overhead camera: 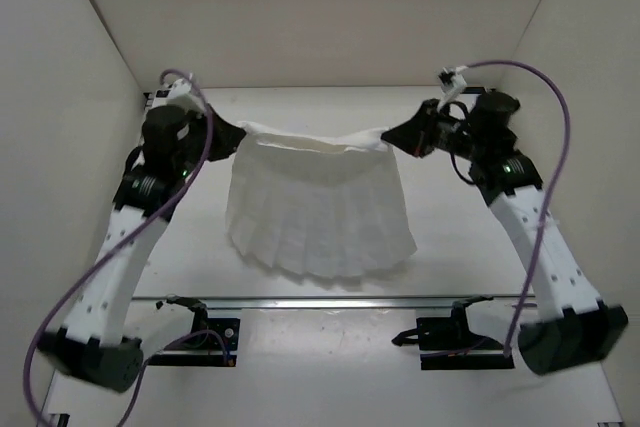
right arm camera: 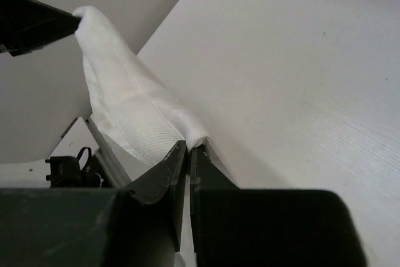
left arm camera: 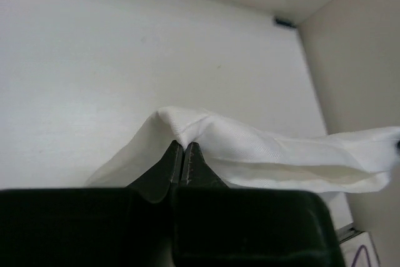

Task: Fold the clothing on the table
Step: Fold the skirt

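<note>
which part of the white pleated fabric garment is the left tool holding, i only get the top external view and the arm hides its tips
observer: the left wrist view shows the left tool shut, its tips pinching a raised fold at the end of the white pleated fabric garment.
operator: same on the right
observer: yes, the right wrist view shows the right tool shut on the opposite end of that edge.
operator: is that edge lying on the surface
observer: in the right wrist view it looks lifted off the flat matte white table, running unbroken up to the left tool.
</note>
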Controlling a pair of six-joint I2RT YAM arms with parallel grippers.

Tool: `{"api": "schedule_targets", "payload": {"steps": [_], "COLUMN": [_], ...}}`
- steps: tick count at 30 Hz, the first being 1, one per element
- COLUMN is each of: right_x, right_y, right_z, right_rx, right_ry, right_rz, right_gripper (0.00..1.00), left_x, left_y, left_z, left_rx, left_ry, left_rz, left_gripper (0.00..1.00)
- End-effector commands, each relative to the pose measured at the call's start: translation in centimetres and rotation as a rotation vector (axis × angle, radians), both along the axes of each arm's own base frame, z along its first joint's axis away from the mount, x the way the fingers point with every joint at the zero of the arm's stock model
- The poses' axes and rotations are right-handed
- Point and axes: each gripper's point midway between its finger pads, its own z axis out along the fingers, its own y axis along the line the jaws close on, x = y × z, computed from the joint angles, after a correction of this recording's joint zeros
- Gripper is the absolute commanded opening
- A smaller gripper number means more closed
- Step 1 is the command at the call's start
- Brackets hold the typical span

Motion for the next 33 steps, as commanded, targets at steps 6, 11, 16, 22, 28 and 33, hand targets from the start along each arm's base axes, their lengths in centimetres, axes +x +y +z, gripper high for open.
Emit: {"api": "schedule_targets", "payload": {"steps": [6, 11, 16, 22, 28, 33], "right_x": [11.8, 12.7, 12.7, 9.1, 1.8, -5.1], "right_y": [2.1, 1.4, -0.2, -1.4, -1.9, -2.2], "right_z": [5.5, 8.8, -1.3, -16.0, -24.6, -28.8], "right_rx": [0.004, -0.012, 0.028, 0.044, -0.031, -0.158], "right_ry": [-0.045, -0.085, 0.079, 0.423, 0.571, 0.709], "right_rz": [-0.039, -0.067, -0.092, -0.159, -0.258, -0.266], "right_gripper": [0.0, 0.0, 0.0, 0.0, 0.0, 0.0], "left_x": [12.3, 12.0, 10.1, 3.9, -3.9, -9.1], "left_y": [-0.8, -0.4, 0.7, -0.8, -2.8, -2.7], "left_z": [3.2, 8.3, -0.2, -21.2, -30.0, -31.8], "left_rx": [0.078, 0.074, 0.018, 0.048, 0.159, 0.201], "left_ry": [0.048, -0.033, 0.041, 0.425, 0.593, 0.646], "left_rz": [0.042, 0.053, 0.092, 0.024, -0.059, -0.119], "left_gripper": [0.0, 0.0, 0.0, 0.0, 0.0, 0.0]}}
